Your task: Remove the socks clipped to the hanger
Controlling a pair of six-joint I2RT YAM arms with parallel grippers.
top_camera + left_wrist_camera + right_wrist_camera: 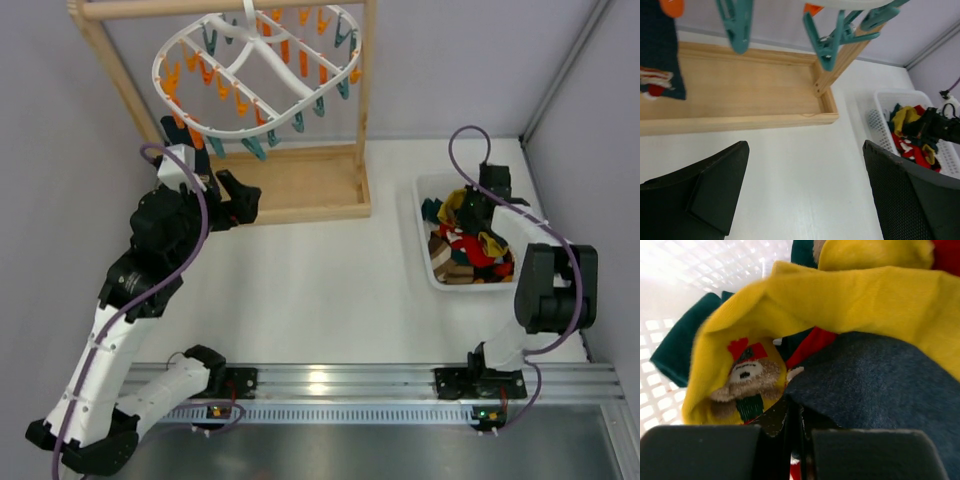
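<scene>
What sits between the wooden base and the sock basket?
Nothing: only bare white table separates the base from the basket. The top view shows it, and the left wrist view agrees.

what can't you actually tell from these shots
- Navy sock: left wrist view; the top and left edges cut it, so its upper part and full width go unseen.
- Sock count in the white bin: top view; the right arm covers part of the pile, and the right wrist view is too close.
- Right claw: shut, but its own fingers hide whether any fabric is pinched.
</scene>
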